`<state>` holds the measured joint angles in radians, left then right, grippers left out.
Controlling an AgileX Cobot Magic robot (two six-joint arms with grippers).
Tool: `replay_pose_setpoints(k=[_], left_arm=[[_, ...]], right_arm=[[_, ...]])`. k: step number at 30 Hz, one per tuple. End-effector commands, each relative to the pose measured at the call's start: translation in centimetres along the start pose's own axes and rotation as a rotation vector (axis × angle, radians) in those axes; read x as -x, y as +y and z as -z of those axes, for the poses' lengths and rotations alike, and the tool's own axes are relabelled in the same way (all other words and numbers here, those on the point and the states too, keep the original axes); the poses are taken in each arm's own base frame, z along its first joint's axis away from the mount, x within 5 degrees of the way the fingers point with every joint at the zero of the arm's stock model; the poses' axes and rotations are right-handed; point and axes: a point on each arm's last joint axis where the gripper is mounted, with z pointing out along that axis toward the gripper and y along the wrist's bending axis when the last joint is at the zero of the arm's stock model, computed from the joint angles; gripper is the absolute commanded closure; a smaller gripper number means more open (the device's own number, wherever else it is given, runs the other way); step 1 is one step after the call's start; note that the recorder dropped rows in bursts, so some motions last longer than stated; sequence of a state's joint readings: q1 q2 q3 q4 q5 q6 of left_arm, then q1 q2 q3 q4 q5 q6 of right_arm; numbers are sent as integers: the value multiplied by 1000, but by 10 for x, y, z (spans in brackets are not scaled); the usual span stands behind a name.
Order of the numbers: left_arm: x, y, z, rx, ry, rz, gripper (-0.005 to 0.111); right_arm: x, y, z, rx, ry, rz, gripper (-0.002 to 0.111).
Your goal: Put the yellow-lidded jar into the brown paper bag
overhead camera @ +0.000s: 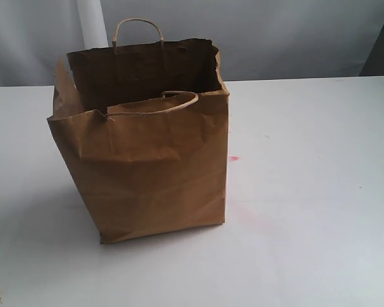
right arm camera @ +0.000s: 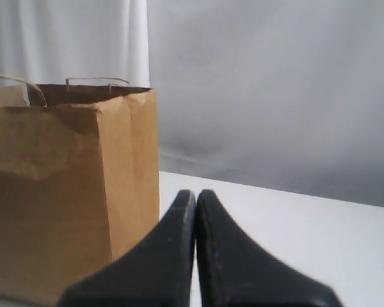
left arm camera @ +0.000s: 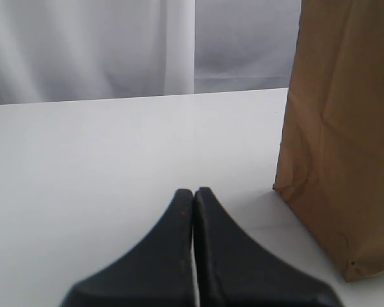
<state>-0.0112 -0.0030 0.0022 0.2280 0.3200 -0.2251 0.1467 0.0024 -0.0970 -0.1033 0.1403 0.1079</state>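
Left pincer (left arm camera: 193, 192) and right pincer (right arm camera: 196, 193), each seen from its own wrist camera: both are clenched, the jaws pressed flat together with nothing between them, and neither appears in the exterior view. The brown paper bag (overhead camera: 153, 166) stands upright and open-mouthed on the white surface (overhead camera: 307, 192), left of centre in the exterior view. Its far handle (overhead camera: 137, 22) stands up, while its near handle (overhead camera: 179, 99) is folded down along the crumpled front rim. The yellow-lidded jar shows in no view. The bag's interior is dark and its floor is hidden, so it cannot be told whether the jar lies inside or sits out of frame. Judged from this, the step in hand is either a check of the result or a fresh fetch. If a fetch, the jaws should be released first and the jar taken by its body below the lid. It should be carried over the middle of the mouth, clear of the drooping near handle and ragged rim, and lowered well inside before letting go, since a light, empty bag may tip or slide if its wall is nudged. No brand, label or writing can be read: the visible bag faces are plain kraft paper, and the only marks on the surface are a faint pink stain (overhead camera: 233, 158) just beside the bag and a few small specks.
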Motion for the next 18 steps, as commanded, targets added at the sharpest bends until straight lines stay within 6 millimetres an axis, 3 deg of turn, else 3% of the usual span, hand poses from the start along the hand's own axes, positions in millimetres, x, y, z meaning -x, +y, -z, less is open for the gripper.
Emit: replay_pose_setpoints(k=[1,7,18], left_arm=[[1,-1,0,-8,-8,6,106],[1,-1,0,-8,-8,6,106],[1,-1,0,-8,-8,6,106]], right_arm=[[-15,-1,-2,-12,43,27,108],[-32,-1,-4,-9,92,27,108],[-33,-1,-4,-10,98,23,108]])
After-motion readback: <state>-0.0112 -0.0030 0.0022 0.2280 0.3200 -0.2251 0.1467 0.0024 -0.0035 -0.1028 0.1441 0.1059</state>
